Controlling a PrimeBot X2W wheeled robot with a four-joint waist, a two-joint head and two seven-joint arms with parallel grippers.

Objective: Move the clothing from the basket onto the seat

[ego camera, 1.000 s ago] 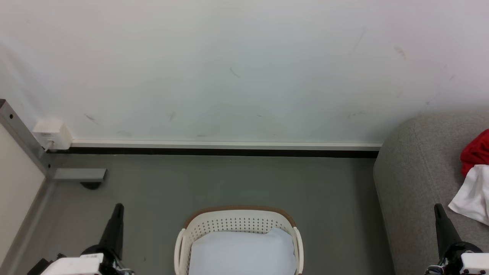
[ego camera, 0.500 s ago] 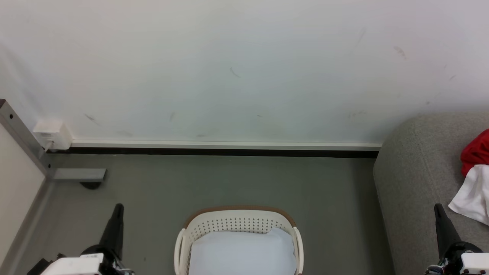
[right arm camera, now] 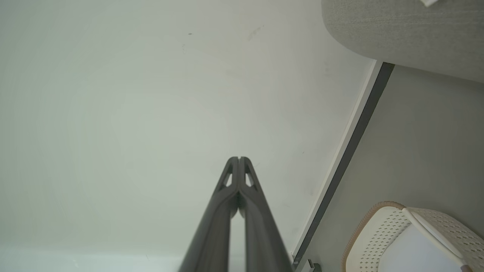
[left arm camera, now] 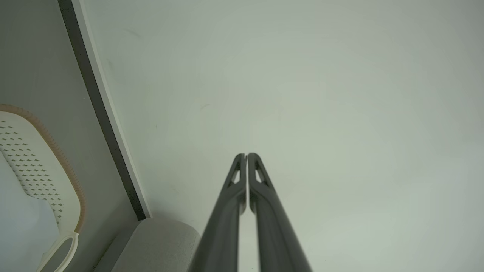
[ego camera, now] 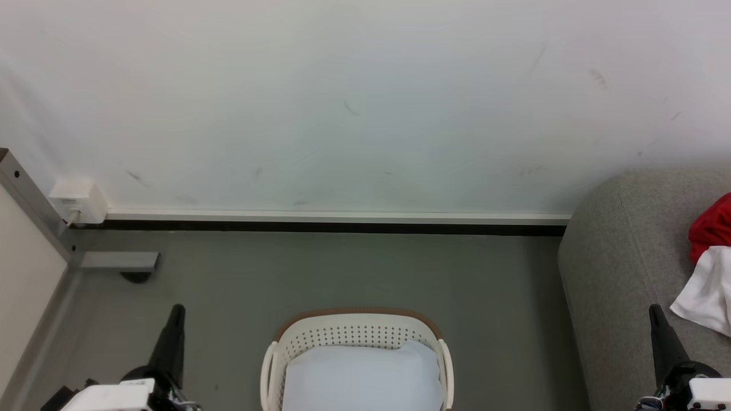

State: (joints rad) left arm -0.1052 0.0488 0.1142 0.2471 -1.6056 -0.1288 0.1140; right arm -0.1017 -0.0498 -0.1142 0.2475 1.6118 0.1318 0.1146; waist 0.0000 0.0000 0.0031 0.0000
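Nothing moved | left jaws, right jaws together | perforated oval basket point(ego camera: 354, 334) | clothing point(ego camera: 710, 282) on grey fabric seat point(ego camera: 622, 257)

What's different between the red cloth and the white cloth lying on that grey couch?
The red cloth is bright and bunched, toward the wall; the white cloth is pale, spread flatter, and lies on the near side, meeting the red one's lower edge. Both rest on the couch, cut off by the picture's edge.
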